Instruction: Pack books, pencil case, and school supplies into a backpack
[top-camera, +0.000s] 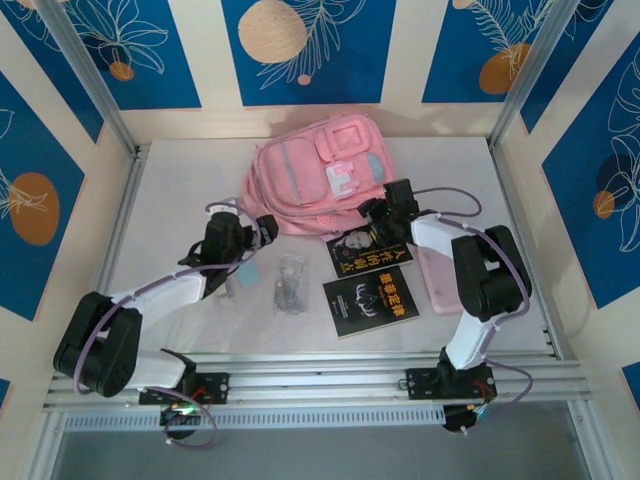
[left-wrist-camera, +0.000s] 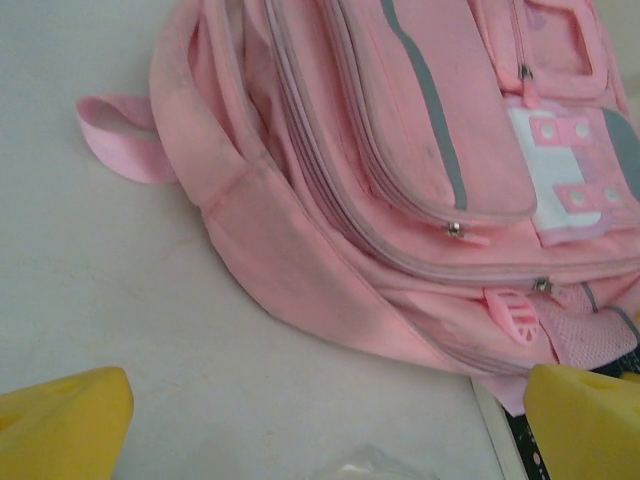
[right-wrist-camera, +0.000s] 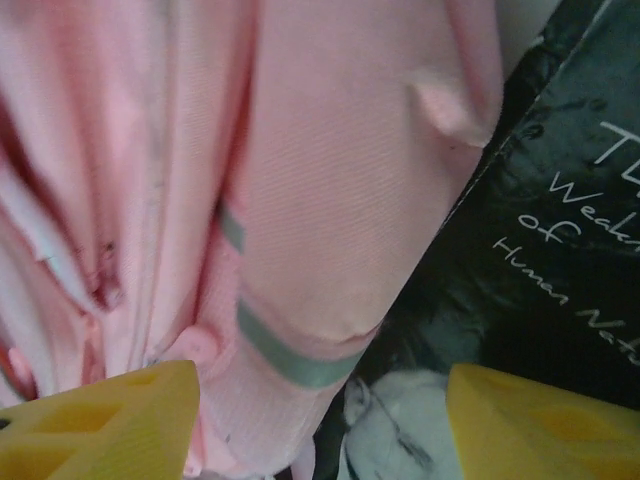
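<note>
The pink backpack (top-camera: 318, 175) lies flat at the back of the table, patch side up. My left gripper (top-camera: 262, 230) hovers at its lower left edge, open with bare table between the yellow fingers (left-wrist-camera: 62, 424), the backpack (left-wrist-camera: 400, 150) just ahead. My right gripper (top-camera: 373, 211) is at the backpack's lower right corner, jaws apart around a pink side pocket (right-wrist-camera: 320, 210) with a grey-blue band, over the face book (right-wrist-camera: 520, 280). The face book (top-camera: 366, 252) and emblem book (top-camera: 371, 300) lie in front of the backpack. The pencil case (top-camera: 440, 282) lies under my right arm. A clear packet (top-camera: 291, 283) and light-blue square (top-camera: 250, 272) lie mid-table.
Metal rails (top-camera: 320, 370) run along the near edge by the arm bases. Side walls and frame posts (top-camera: 90, 80) close in the table on both sides. A pink strap loop (left-wrist-camera: 125, 135) sticks out from the backpack's left side.
</note>
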